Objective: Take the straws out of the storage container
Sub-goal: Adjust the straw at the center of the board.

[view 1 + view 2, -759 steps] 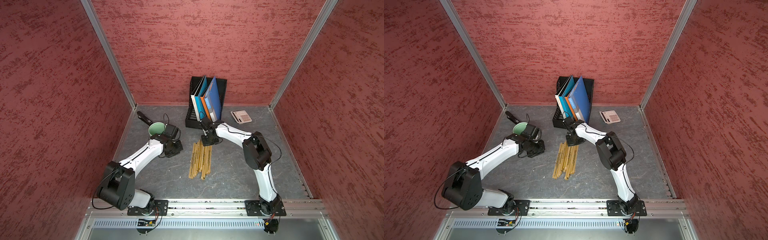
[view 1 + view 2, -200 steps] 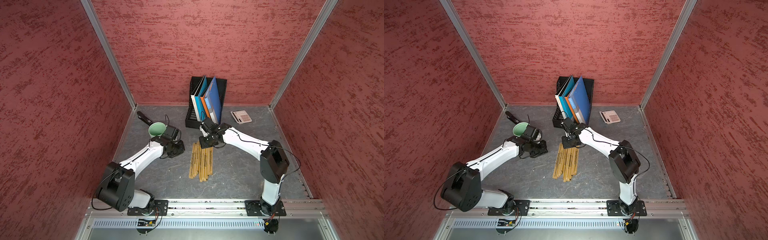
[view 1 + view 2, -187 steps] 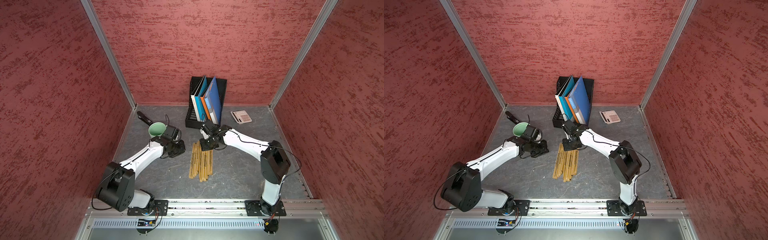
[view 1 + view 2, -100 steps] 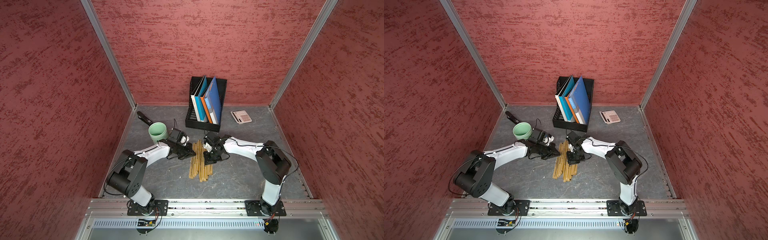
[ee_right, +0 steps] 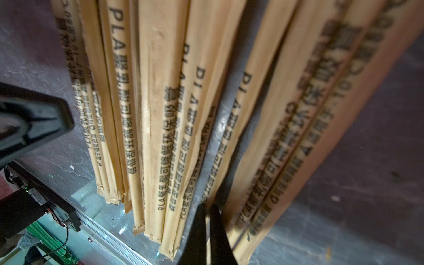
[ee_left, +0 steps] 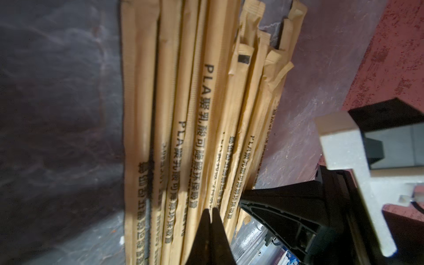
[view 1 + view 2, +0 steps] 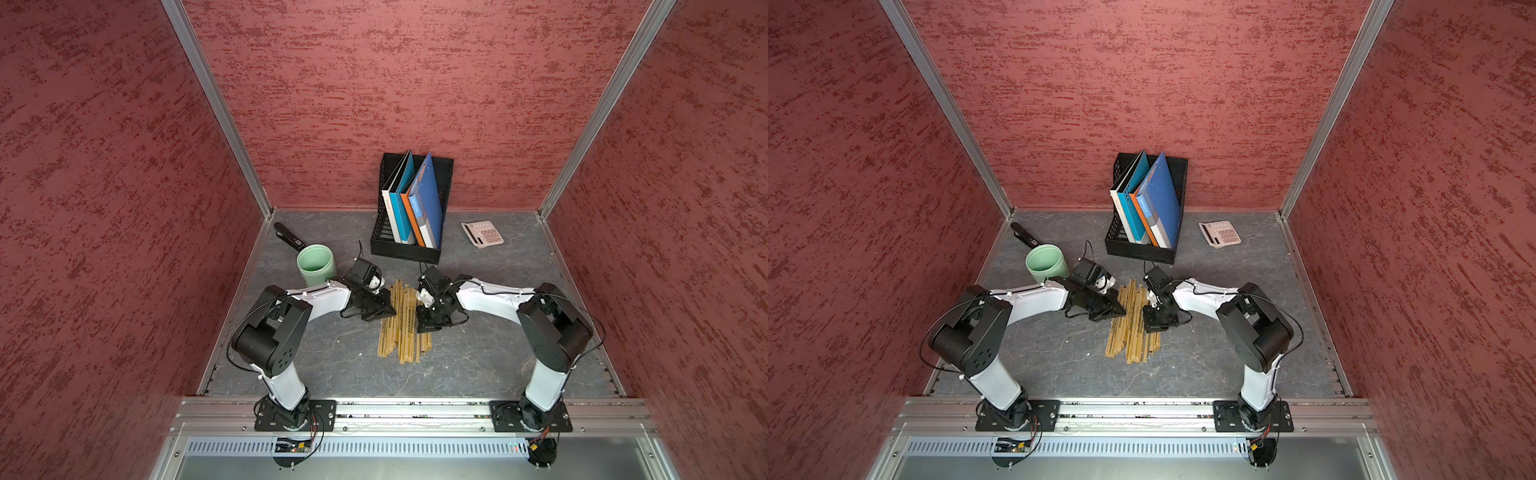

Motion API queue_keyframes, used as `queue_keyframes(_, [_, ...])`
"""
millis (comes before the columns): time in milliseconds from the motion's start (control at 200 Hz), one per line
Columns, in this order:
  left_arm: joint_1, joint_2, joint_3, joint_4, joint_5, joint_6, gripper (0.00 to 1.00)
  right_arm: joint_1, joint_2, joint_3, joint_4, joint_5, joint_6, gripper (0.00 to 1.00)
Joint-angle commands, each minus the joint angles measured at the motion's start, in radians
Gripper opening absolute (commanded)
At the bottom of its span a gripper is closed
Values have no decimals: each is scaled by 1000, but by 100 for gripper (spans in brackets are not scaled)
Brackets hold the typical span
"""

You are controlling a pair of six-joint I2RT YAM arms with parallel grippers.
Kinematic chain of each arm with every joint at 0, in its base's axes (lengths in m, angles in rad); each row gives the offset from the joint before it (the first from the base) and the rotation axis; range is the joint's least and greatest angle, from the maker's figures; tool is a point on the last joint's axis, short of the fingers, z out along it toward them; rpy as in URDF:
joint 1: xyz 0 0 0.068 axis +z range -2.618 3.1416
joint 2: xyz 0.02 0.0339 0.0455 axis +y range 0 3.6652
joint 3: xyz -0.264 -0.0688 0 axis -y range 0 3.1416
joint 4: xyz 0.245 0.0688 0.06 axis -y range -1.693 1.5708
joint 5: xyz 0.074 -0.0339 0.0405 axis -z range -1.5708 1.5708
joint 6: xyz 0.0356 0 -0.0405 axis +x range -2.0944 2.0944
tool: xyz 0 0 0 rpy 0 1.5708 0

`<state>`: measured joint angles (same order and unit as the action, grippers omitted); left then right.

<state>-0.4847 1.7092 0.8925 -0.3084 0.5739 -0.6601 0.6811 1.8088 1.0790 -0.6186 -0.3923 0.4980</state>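
Tan paper-wrapped straws (image 7: 405, 324) lie flat in a loose, roughly parallel bundle near the middle of the grey table (image 7: 498, 365), running from the back edge's direction toward the front edge. None of them is in the storage container (image 7: 326, 272). That mint-green cup stands upright toward the table's back left corner, apart from the bundle. In both top views its inside shows plain green, with nothing standing in it or poking over the rim. Judged from this, the emptying itself looks done, since every straw in view is out on the table. What is left seems at most to be neatening the pile and drawing the arms away. The left gripper (image 7: 390, 311) sits low at the side of the bundle nearer the table's left edge, and the right gripper (image 7: 426, 327) sits low at the side nearer the right edge. In each wrist view the two black fingers are pressed together with nothing clamped between them, their tips over the printed wrappers. Whether those tips actually touch the paper cannot be told.
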Motion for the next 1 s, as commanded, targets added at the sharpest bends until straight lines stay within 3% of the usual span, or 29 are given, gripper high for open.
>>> queue_keyframes(0, [3, 22, 17, -46, -47, 31, 0, -12, -43, -8, 18, 17, 1, 0])
queue_keyframes(341, [35, 44, 10, -80, -80, 42, 0, -30, -83, 1, -17, 32, -7, 0])
queue_keyframes(546, [51, 49, 6, -90, -83, 42, 0, -30, -79, 24, 8, -42, -7, 0])
queue_keyframes(731, [52, 4, 10, -107, -77, 39, 0, -20, -47, 60, 45, -136, -16, 0])
queue_keyframes(992, [44, -83, 40, -126, -49, 40, 0, -17, 29, 54, 80, -142, -15, 0])
